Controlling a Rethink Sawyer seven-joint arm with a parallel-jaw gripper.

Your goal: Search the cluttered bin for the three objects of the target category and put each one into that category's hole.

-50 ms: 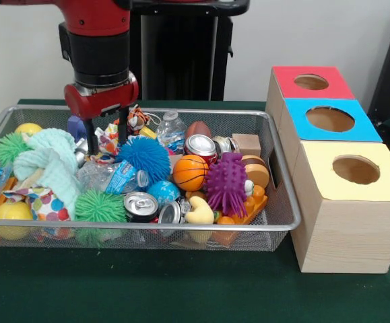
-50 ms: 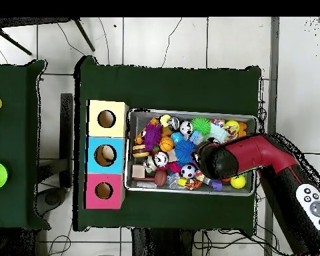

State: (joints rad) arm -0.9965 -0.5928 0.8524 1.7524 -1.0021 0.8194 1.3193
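red end effector (image 1: 107, 136) over wire bin (image 1: 275, 222)

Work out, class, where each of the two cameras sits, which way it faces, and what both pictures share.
Front view: sits raised across the table, looking down at an angle at the wire bin and three-hole box; the red arm's gripper hangs open over the toys.
Overhead view: sits above, looking straight down; the red arm reaches in from the right over the bin.
Shared: bin, box, purple spiky ball, green cloth.
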